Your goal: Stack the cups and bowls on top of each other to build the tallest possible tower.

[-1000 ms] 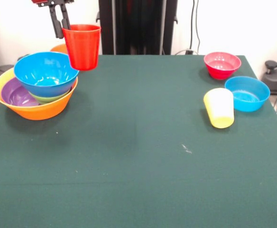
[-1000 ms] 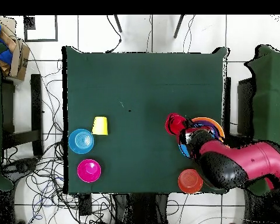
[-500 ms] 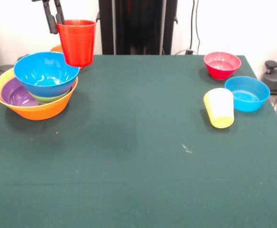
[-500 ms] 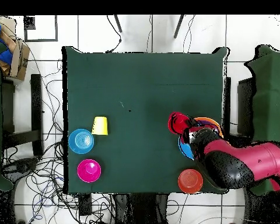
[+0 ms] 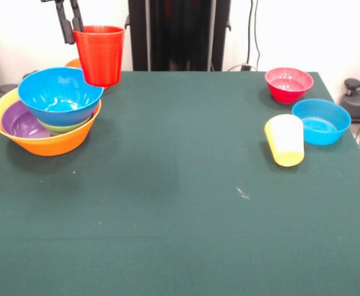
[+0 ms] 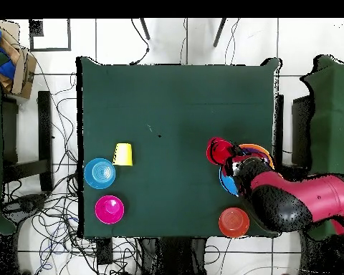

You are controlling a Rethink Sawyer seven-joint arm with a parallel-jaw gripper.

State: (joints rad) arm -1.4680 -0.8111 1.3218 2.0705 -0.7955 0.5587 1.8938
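Note:
My gripper is shut on the rim of the red cup and holds it upright in the air, just above the right edge of the tower. The tower has a large yellow-orange bowl as its base, with a purple bowl, a green bowl and a blue bowl in it. In the overhead view the red cup shows beside the arm, which hides most of the tower. The yellow cup lies on its side at the right.
A second blue bowl and a pink-red bowl stand near the yellow cup at the right. A small orange bowl stands behind the tower, near the table's far edge; it also shows in the overhead view.
The gripper has lifted the red cup higher and moved it a little left, closer over the tower. In the last half second nothing has moved.

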